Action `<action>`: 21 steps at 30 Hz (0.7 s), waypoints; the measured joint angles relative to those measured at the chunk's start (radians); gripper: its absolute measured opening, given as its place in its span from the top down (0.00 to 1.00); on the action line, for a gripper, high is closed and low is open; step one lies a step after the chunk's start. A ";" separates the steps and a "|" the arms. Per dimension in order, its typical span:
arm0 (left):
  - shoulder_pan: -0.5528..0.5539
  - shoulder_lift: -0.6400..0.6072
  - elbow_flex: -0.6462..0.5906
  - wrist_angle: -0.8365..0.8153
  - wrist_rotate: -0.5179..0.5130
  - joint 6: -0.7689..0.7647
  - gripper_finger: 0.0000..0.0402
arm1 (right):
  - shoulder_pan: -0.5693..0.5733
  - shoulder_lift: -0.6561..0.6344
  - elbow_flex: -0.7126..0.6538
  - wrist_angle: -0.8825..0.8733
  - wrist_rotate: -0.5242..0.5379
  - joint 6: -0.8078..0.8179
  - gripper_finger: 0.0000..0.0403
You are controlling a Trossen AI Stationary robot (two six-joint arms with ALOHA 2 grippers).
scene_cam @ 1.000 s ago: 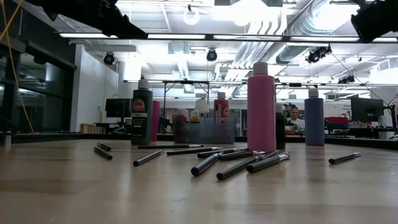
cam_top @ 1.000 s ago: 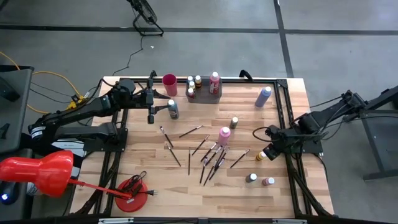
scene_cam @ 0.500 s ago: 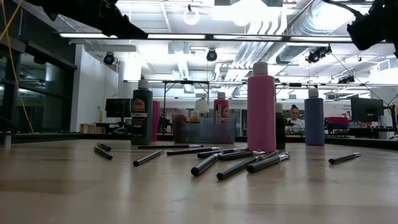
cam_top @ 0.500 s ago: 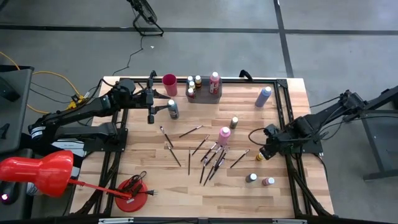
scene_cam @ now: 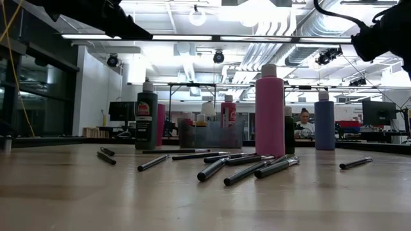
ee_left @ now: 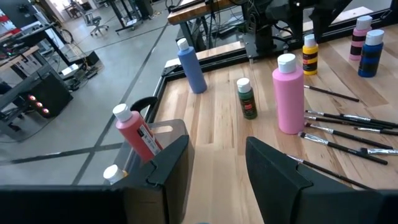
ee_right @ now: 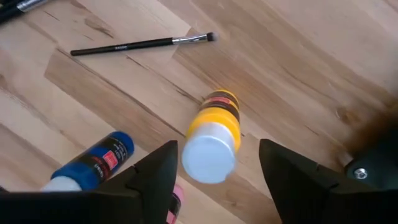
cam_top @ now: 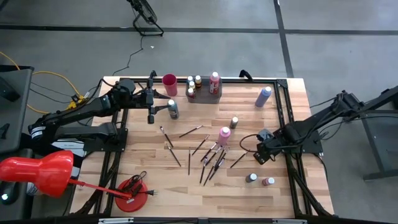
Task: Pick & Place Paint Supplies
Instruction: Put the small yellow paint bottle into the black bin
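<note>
Nearest in the right wrist view: the right pincer [ee_right: 214, 171] has its fingers apart and is hanging right over a yellow bottle [ee_right: 213, 135] with a white cap, which stands on the wood surface [ee_right: 298, 74] between the two fingers, not gripped. Just beside it is a blue bottle [ee_right: 93, 163], and a bit further off one brush [ee_right: 140, 43] lies flat.

In the high view the right pincer [cam_top: 261, 154] sits near the right edge of the surface, so it covers the yellow bottle there. A dark bottle [cam_top: 251, 178] and a pinkish one [cam_top: 268, 182] stand close by.

Toward the middle, a pile of brushes [cam_top: 211, 158] fans out around a tall pink bottle [cam_top: 224, 135]. Further back there's a lavender bottle [cam_top: 263, 96], a grey tray [cam_top: 205, 93] already holding a few bottles, and a pink cup [cam_top: 169, 84].

The left pincer [cam_top: 151, 116] waits at the far left, near the cup, fingers partly apart and holding nothing that I can see.

My guess at the step: lining up a grab on the yellow bottle, fingers spread for it. The next move would be to drop lower, centre the bottle between the fingers, close on the body instead of the cap, then lift without knocking over the blue one
</note>
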 joint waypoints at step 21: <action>0.000 0.000 0.000 0.000 0.000 0.000 0.62 | 0.000 0.041 0.000 0.021 -0.029 0.003 0.70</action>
